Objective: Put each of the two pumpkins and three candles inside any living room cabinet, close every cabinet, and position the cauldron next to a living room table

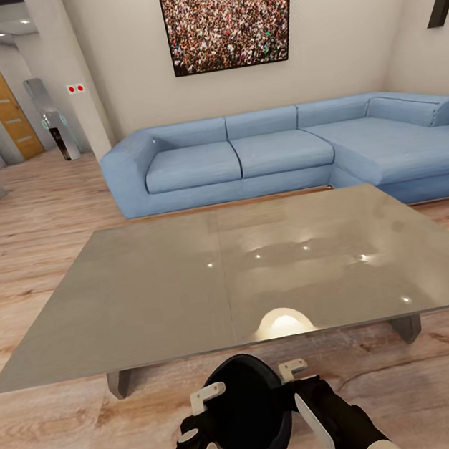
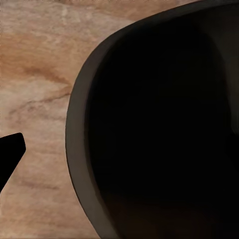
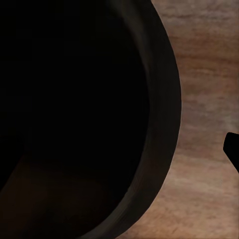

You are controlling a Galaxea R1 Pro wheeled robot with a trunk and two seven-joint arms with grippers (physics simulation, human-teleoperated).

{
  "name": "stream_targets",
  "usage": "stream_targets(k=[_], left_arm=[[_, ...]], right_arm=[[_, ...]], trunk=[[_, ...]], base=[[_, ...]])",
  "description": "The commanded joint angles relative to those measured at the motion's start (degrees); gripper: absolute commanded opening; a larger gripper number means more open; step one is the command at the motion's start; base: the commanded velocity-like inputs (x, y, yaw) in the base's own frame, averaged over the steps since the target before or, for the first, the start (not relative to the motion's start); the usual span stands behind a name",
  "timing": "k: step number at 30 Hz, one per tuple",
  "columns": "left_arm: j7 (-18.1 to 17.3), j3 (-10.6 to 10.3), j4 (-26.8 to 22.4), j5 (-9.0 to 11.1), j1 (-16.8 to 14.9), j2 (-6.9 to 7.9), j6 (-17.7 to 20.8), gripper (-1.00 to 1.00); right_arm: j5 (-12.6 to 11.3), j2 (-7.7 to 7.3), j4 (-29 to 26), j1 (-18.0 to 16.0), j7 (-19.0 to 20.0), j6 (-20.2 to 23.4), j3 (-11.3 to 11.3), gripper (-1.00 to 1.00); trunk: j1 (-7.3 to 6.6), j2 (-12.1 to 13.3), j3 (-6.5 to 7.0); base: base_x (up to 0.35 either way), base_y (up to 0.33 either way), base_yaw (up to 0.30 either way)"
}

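The black cauldron (image 1: 246, 409) sits low between my two arms, just in front of the grey table's (image 1: 154, 286) near edge, over the plank floor. My left gripper (image 1: 199, 415) is at its left rim and my right gripper (image 1: 302, 393) at its right rim. In the left wrist view the cauldron (image 2: 159, 124) looms close, and one dark finger (image 2: 10, 154) stands outside the rim with floor showing between them. The right wrist view mirrors this: cauldron (image 3: 74, 99), with an outer finger (image 3: 233, 149) apart from the wall. Both grippers look open. Pumpkins, candles and cabinet are out of view.
A blue corner sofa (image 1: 278, 151) stands behind the table, under a large framed picture (image 1: 230, 15). A hallway with a wooden door (image 1: 2, 104) opens at the far left. Light wood floor (image 1: 30, 233) runs left of the table.
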Motion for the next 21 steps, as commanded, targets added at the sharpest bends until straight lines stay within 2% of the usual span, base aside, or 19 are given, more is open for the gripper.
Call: stream_targets(k=[1, 14, 21], left_arm=[[0.49, -0.11, -0.08, 0.52, -0.03, 0.05, 0.08, 1.00], [0.45, -0.22, -0.16, 0.49, 0.96, -0.48, 0.22, 1.00], [0.45, -0.34, -0.25, 0.49, 1.02, -0.04, 0.19, 1.00]], right_arm=[[-0.24, 0.00, -0.06, -0.02, -0.02, 0.25, 0.01, 1.00], [-0.03, 0.00, 0.98, -0.46, -0.09, 1.05, 0.01, 1.00], [-0.30, -1.71, 2.13, -0.53, 0.05, 1.01, 0.09, 1.00]], trunk=[[-0.01, -0.02, -0.05], [-0.01, -0.02, -0.05], [-0.01, -0.02, -0.05]], base=[[0.000, 0.000, 0.000], [0.000, 0.000, 0.000], [0.000, 0.000, 0.000]])
